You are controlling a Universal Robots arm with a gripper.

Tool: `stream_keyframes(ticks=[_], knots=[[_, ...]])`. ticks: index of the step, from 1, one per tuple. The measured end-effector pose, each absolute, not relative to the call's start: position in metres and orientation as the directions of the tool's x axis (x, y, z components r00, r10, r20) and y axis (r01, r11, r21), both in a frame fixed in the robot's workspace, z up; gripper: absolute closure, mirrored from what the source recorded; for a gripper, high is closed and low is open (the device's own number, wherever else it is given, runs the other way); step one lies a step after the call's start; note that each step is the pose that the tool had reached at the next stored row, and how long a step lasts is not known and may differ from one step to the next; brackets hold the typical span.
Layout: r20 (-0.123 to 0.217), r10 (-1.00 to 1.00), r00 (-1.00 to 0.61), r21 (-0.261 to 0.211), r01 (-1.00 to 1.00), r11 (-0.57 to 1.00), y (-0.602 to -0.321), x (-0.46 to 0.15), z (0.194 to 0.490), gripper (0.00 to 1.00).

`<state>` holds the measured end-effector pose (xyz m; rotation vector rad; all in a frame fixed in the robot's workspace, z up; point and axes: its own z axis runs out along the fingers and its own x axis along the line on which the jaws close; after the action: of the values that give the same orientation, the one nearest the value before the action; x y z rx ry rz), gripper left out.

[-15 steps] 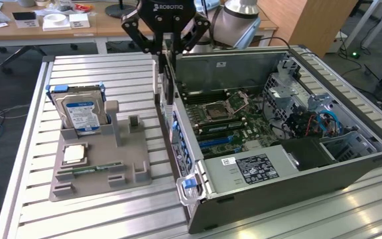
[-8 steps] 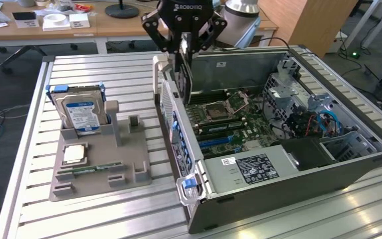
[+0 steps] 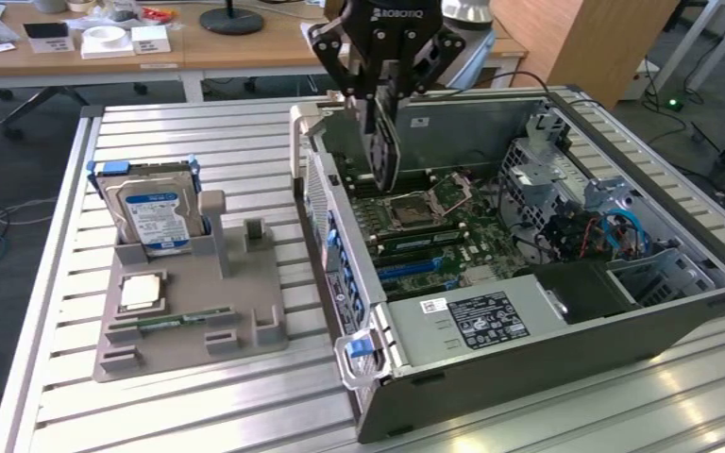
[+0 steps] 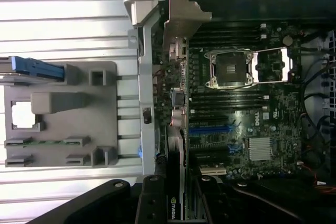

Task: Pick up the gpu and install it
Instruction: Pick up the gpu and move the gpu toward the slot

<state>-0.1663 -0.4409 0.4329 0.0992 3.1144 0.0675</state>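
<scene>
Slatted table [image 3: 211,132], gripper [image 3: 383,92] holding gpu [image 3: 385,151] over motherboard [image 3: 453,226], hard drive [image 3: 159,215] well apart

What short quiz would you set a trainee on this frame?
1. True or false: the gripper is shut on the gpu.
2. The gpu hangs over: A the slatted table, B the motherboard, C the wooden desk.
3. Name the blue-labelled part standing upright in the grey fixture.
Key: 1 true; 2 B; 3 the hard drive.
</scene>
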Motion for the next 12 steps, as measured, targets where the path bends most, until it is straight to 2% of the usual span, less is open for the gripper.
stream_keyframes(ticks=[12], knots=[[-0.023,0.064,-0.998,0.049,0.063,0.997,-0.441,-0.121,0.433,0.74]])
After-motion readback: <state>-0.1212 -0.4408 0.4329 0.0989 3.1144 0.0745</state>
